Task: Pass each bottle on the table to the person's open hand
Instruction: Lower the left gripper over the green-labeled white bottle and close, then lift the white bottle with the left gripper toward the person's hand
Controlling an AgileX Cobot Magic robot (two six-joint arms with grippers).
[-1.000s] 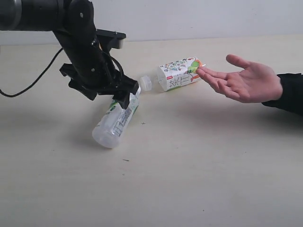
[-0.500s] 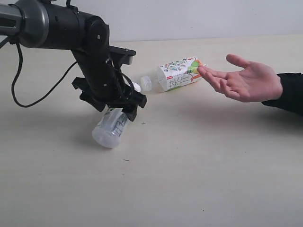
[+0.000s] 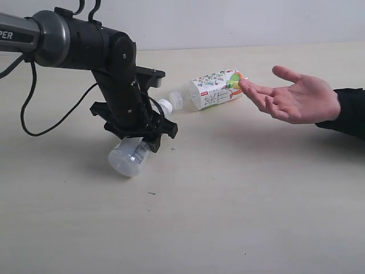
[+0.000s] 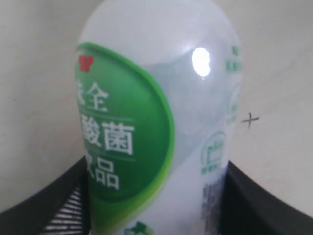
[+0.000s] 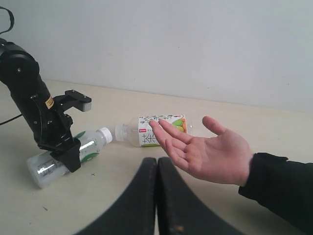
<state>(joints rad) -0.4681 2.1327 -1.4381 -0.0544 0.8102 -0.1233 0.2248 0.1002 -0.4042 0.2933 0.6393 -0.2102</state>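
Left end effector [image 3: 140, 136] clamped across mid-body of white plastic bottle w/ green label [image 3: 126, 160]; left wrist view shows black jaws pressed on both sides. Bottle is tilted, white cap toward far right, base toward near left, low at pale beige tabletop [image 3: 239, 205]; can't tell if base touches. Squarish clear bottle w/ white floral label [image 3: 212, 91] lies on its side farther right, base end right at fingertips of person's open hand [image 3: 296, 98], palm up. Right end effector [image 5: 157, 166] fully closed, empty.
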